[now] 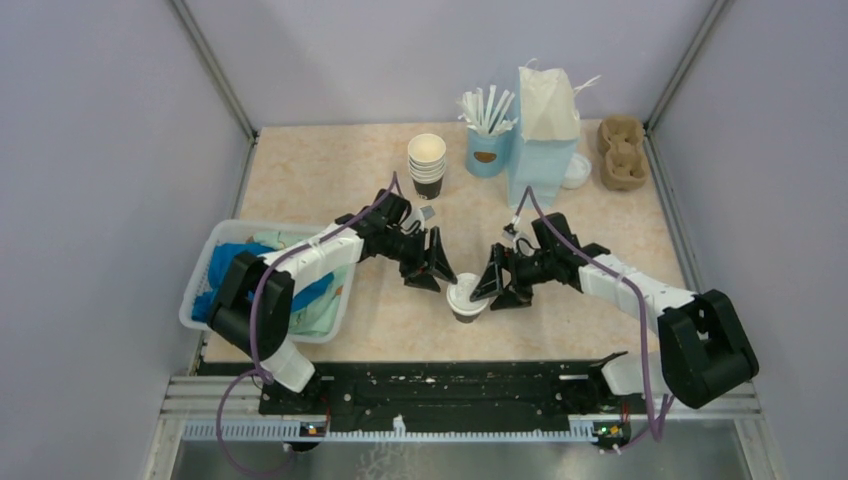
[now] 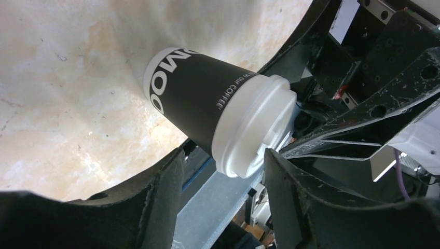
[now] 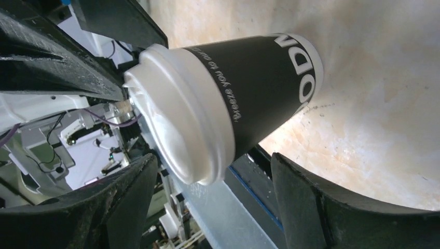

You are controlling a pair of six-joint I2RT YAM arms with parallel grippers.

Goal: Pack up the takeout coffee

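Observation:
The takeout coffee point(image 1: 466, 298) stands upright on the table between my two arms. It is a paper cup, black with white lettering point(image 2: 202, 98), under a round white lid point(image 3: 176, 114). From the cup's left, my left gripper point(image 1: 432, 262) reaches toward it, open, fingertips level with the lid point(image 2: 223, 171). The lid sits close to one finger, and the gap on the other side is clear. My right gripper point(image 1: 500, 280) comes in from the right, also open. Its fingers point(image 3: 290, 187) stand wide on either side of the lid's edge without touching it.
A stack of lidless cups point(image 1: 427, 165), a light blue cup of white sticks point(image 1: 487, 150), a light blue paper bag point(image 1: 545, 140) and a cardboard cup carrier point(image 1: 621, 152) line the back. At the left stands a white basket point(image 1: 250, 228) holding blue cloths.

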